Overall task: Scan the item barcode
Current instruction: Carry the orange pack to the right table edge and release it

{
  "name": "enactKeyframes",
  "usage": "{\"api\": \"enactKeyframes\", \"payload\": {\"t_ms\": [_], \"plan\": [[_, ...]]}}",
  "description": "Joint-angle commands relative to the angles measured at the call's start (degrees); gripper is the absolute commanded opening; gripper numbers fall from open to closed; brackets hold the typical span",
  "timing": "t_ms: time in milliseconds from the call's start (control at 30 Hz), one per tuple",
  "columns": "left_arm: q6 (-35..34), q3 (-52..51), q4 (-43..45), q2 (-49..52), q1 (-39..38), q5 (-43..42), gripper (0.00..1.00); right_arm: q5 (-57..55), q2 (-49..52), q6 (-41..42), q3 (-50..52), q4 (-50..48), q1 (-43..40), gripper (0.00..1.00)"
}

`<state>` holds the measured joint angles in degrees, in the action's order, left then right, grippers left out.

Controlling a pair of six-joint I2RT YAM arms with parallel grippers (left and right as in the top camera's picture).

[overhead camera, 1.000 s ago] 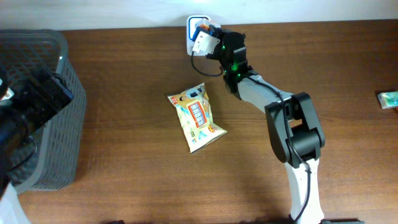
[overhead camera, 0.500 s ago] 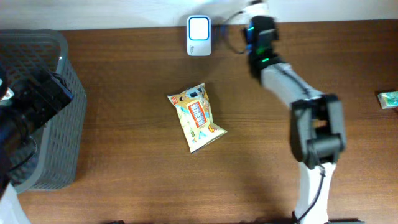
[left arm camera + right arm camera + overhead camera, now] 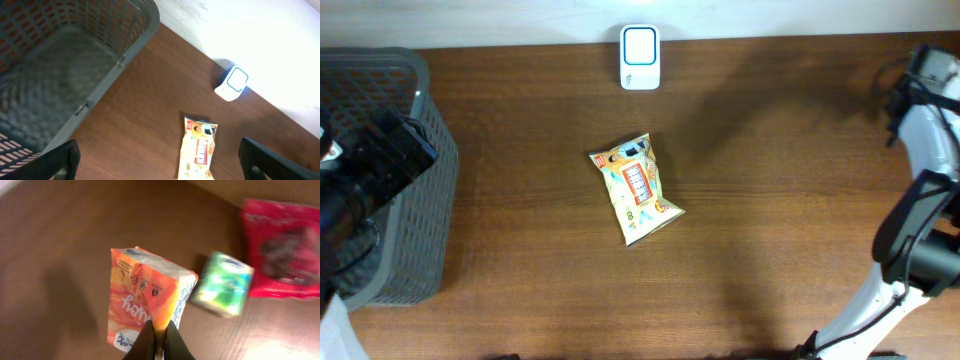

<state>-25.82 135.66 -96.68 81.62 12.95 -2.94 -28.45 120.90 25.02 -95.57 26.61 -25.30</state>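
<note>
An orange and white tissue pack (image 3: 145, 300) hangs above the brown table, pinched at its lower edge by my right gripper (image 3: 159, 342), which is shut on it. In the overhead view that gripper (image 3: 932, 66) is at the far right back corner. The white barcode scanner (image 3: 640, 57) with a blue-lit window stands at the back centre, far from the pack, and also shows in the left wrist view as the scanner (image 3: 232, 83). My left gripper (image 3: 160, 167) hovers open and holds nothing, high over the table beside the basket.
A grey mesh basket (image 3: 428, 110) fills the left side. A yellow snack bag (image 3: 634, 188) lies mid-table. Under the right gripper lie a green packet (image 3: 223, 283) and a red bag (image 3: 282, 250). The right arm (image 3: 916, 210) runs along the right edge.
My right arm has swung from the scanner at the back centre to the far right corner, carrying the tissue pack. The left arm and the snack bag have not moved.
</note>
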Motion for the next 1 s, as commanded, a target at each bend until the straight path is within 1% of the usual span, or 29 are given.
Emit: {"api": "enactKeyframes", "payload": {"t_ms": [0,200,333,367,433,500,533,567,633,667,800,867,900,933,967], "plan": [[-0.42,0.31,-0.02,-0.33,0.24,0.24,0.99,-0.52,-1.27,2.51,-0.33,1.14,-4.24,0.04],[-0.44,0.31,-0.02,-0.33,0.24,0.24,0.99,-0.55,-1.27,2.51,-0.24,2.84,-8.94,0.04],[-0.44,0.31,-0.02,-0.33,0.24,0.24,0.99,-0.61,-1.27,2.49,-0.24,4.31,-10.05,0.05],[-0.42,0.31,-0.02,-0.33,0.24,0.24,0.99,-0.79,-1.27,2.49,-0.24,4.55,-10.1,0.08],[-0.44,0.31,-0.02,-0.33,0.24,0.24,0.99,-0.76,-1.27,2.49,-0.24,4.94,-10.08,0.22],[-0.44,0.31,-0.02,-0.33,0.24,0.24,0.99,-0.76,-1.27,2.49,-0.24,6.03,-10.08,0.21],[-0.44,0.31,-0.02,-0.33,0.24,0.24,0.99,-0.79,-1.27,2.49,-0.24,6.69,-10.08,0.25],[-0.44,0.31,-0.02,-0.33,0.24,0.24,0.99,-0.76,-1.27,2.49,-0.24,7.19,-10.08,0.37],[-0.44,0.31,-0.02,-0.33,0.24,0.24,0.99,-0.76,-1.33,2.49,-0.24,7.63,-10.08,0.67],[-0.44,0.31,-0.02,-0.33,0.24,0.24,0.99,-0.76,-1.64,2.49,-0.24,8.15,-10.08,0.72],[-0.44,0.31,-0.02,-0.33,0.24,0.24,0.99,-0.68,-4.61,2.49,-0.26,9.01,-9.09,0.75],[-0.44,0.31,-0.02,-0.33,0.24,0.24,0.99,-0.04,-6.91,2.49,-0.26,8.7,-7.76,0.78],[-0.44,0.31,-0.02,-0.33,0.24,0.24,0.99,1.75,-8.31,2.49,-0.26,8.28,-6.73,0.81],[-0.44,0.31,-0.02,-0.33,0.24,0.24,0.99,7.8,-10.25,2.29,-0.26,7.43,-4.81,0.87],[-0.44,0.31,-0.02,-0.33,0.24,0.24,0.99,11.93,-11.06,1.18,-0.26,6.99,-3.67,0.86]]}}
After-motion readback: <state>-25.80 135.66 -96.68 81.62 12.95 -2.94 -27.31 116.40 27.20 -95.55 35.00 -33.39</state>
